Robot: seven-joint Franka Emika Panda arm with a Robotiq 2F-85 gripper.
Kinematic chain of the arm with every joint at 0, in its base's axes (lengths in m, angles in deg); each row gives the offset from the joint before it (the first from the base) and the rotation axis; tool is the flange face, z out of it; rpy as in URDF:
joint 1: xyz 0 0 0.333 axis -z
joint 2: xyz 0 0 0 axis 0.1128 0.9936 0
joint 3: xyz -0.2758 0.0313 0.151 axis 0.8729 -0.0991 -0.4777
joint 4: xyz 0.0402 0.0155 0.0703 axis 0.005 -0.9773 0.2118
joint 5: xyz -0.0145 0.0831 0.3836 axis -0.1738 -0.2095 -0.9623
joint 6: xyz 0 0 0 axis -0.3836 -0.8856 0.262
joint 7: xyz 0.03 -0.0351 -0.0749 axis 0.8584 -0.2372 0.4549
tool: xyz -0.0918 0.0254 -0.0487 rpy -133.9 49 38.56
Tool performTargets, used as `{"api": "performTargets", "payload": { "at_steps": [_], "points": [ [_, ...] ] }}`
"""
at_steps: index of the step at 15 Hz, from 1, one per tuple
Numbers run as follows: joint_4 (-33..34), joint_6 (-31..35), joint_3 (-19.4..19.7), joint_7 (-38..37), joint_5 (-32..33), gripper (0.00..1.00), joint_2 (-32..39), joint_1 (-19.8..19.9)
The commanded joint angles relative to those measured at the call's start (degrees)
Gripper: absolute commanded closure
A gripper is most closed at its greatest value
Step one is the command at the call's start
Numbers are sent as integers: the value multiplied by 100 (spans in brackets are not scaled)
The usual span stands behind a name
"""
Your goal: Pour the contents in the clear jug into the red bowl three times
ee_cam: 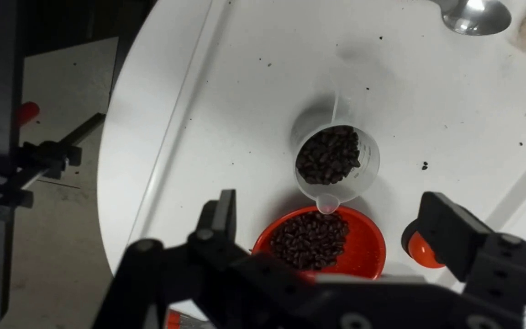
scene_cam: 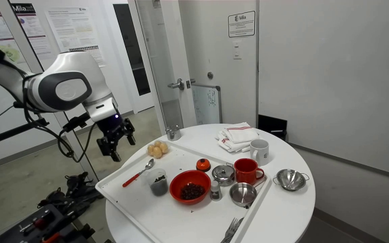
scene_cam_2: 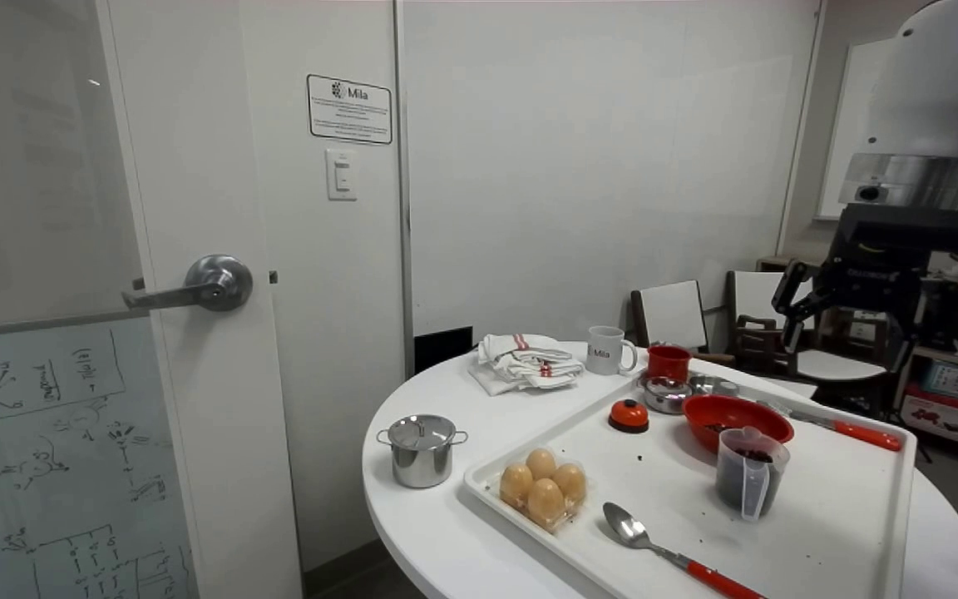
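The clear jug stands upright on the white tray with dark beans inside. In an exterior view its handle faces the camera. In the wrist view its spout overlaps the near rim of the red bowl. The red bowl sits beside the jug, with dark beans in it; it also shows in the wrist view, partly hidden by the gripper. My gripper is open and empty, raised above and away from the jug and bowl. Its fingers are spread wide in the wrist view.
The white tray also holds a red-handled spoon, eggs, an orange bell, a shaker, a lidded steel pot, a steel pan and a red mug. Towels and a white mug stand behind.
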Motion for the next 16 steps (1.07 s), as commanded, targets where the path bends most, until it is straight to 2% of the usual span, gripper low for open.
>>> {"api": "performTargets", "payload": {
  "at_steps": [1,5,7,10,16],
  "points": [
    [323,293,273,-682,545,0,670,-267],
    [623,712,665,-979,1117,0,1288,-597],
    [804,907,918,-794,1063,0,1637,-836],
    [1031,1033,1165,-388,605,0,2086,-1187],
    [1357,982,1033,983,-853,0,2673,-1328]
  ]
}}
